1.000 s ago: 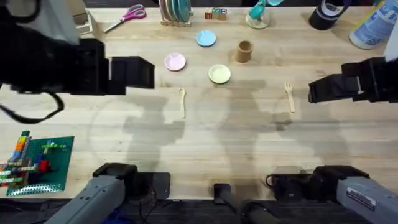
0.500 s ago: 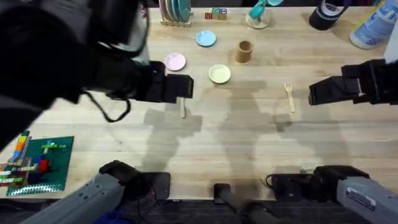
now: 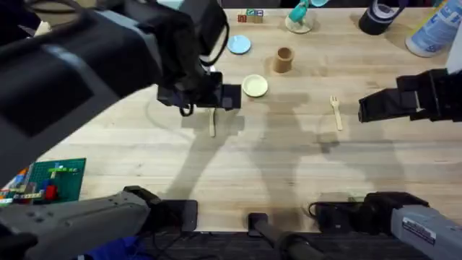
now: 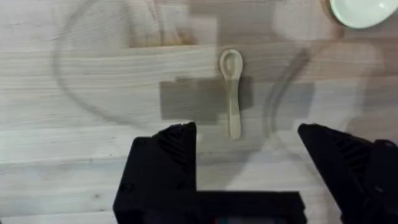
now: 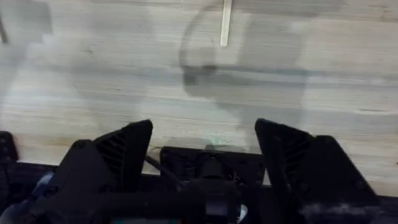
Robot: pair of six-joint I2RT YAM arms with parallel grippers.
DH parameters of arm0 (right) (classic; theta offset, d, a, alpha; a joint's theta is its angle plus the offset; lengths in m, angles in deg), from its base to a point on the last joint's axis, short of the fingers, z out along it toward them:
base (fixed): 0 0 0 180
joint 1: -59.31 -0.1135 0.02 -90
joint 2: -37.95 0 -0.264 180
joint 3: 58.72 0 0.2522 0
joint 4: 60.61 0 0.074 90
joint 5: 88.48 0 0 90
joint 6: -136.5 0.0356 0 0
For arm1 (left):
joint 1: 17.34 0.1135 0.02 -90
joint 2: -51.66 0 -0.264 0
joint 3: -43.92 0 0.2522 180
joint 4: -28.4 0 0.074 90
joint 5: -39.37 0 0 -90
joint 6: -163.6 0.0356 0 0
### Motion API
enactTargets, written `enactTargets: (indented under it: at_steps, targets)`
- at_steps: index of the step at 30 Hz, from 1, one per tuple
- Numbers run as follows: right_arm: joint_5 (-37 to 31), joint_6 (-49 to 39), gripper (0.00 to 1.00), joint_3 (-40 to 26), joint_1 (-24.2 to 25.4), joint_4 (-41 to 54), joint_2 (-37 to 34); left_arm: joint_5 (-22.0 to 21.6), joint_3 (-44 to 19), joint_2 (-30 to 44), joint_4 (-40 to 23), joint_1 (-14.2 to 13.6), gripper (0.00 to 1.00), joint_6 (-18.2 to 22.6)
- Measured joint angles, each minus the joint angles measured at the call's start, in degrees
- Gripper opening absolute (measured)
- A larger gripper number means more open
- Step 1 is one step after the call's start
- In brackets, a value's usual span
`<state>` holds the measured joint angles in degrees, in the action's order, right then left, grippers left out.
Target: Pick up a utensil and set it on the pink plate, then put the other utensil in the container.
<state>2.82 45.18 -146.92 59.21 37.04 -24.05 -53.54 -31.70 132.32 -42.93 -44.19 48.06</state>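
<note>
Both grippers gape; left gripper hovers over spoon.

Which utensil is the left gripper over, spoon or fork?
The spoon: it lies on the table below the left gripper. The fork lies far off by the right gripper.

Pale wooden spoon flat on table.

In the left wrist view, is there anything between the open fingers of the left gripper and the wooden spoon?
No. In the left wrist view, bare wood lies between the left gripper and the spoon, which lies flat beyond the gripper's open fingers.
</note>
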Motion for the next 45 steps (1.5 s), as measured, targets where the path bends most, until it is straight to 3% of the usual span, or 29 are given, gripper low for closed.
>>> enactTargets:
  at_steps: [8, 22, 42, 45]
  targets:
    - [0.0, 0.0, 0.998, 0.0, 0.0, 0.2, 0.0, 0.1, 4.3, 3.3, 5.8, -1.7, 0.996, -2.8]
    - [0.0, 0.0, 0.998, 0.0, 0.0, 0.3, 0.0, -0.1, 4.4, 13.0, 10.7, -1.7, 0.996, -3.4]
    - [0.0, 0.0, 0.998, 0.0, 0.0, 0.3, 0.0, -0.1, 4.4, 13.1, 12.8, -1.7, 0.997, -4.7]
    - [0.0, 0.0, 0.998, 0.0, 0.0, 0.3, 0.0, -0.1, 4.4, 13.1, 12.8, -1.7, 0.902, -4.9]
